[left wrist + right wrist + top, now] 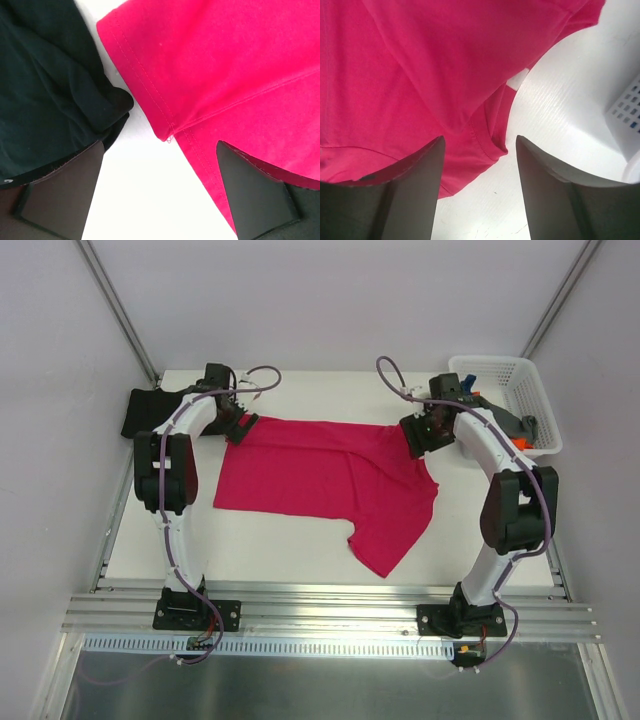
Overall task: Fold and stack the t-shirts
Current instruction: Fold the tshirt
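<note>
Pink cloth all over the worktop (280,550) just left of the white basket (500,362): the pink t-shirt (320,475), spread wide, its far side already folded over. Much further left of the basket, a black t-shirt (148,412), looks folded small already. Inside the basket, an orange bit (521,444) peeking out, likely more t-shirts waiting. Left jaws wide apart, holding nothing, at the pink end far from the basket. Right jaws apart too, empty, at the end near the basket. Seems only just begun.
</note>
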`<action>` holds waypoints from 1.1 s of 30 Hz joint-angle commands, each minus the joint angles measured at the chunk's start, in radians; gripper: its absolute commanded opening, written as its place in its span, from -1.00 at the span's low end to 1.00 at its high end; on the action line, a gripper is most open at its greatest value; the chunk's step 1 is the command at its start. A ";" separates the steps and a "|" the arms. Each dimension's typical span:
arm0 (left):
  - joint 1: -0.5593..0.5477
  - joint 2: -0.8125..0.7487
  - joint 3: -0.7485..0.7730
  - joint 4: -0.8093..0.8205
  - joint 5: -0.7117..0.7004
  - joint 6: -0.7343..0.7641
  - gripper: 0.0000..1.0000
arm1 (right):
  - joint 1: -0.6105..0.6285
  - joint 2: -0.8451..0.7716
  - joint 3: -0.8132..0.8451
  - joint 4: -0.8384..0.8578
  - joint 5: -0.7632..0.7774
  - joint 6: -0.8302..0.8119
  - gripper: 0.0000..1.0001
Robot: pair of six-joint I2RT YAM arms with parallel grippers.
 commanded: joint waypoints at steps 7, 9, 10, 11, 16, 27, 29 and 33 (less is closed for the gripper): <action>-0.054 -0.130 0.182 -0.003 0.027 -0.150 0.93 | 0.019 -0.017 0.153 0.008 -0.028 0.057 0.27; -0.068 -0.107 0.235 -0.004 0.030 -0.168 0.94 | 0.039 -0.008 0.156 0.025 -0.048 0.063 0.27; -0.076 -0.090 0.254 -0.004 0.030 -0.176 0.98 | 0.047 0.012 0.168 0.028 -0.060 0.083 0.27; -0.091 -0.052 0.289 -0.012 0.028 -0.182 0.98 | 0.053 0.025 0.176 0.029 -0.073 0.093 0.27; -0.126 0.031 0.341 -0.064 0.022 -0.269 0.98 | 0.075 0.120 0.223 0.023 -0.136 0.155 0.31; -0.123 -0.276 -0.068 -0.232 0.122 -0.432 0.73 | 0.089 -0.123 -0.085 -0.030 -0.258 0.303 0.20; -0.123 -0.339 -0.136 -0.274 0.127 -0.417 0.68 | 0.101 -0.202 -0.149 -0.052 -0.287 0.283 0.18; -0.123 -0.431 -0.237 -0.329 0.099 -0.414 0.61 | 0.176 -0.359 -0.312 -0.089 -0.335 0.243 0.12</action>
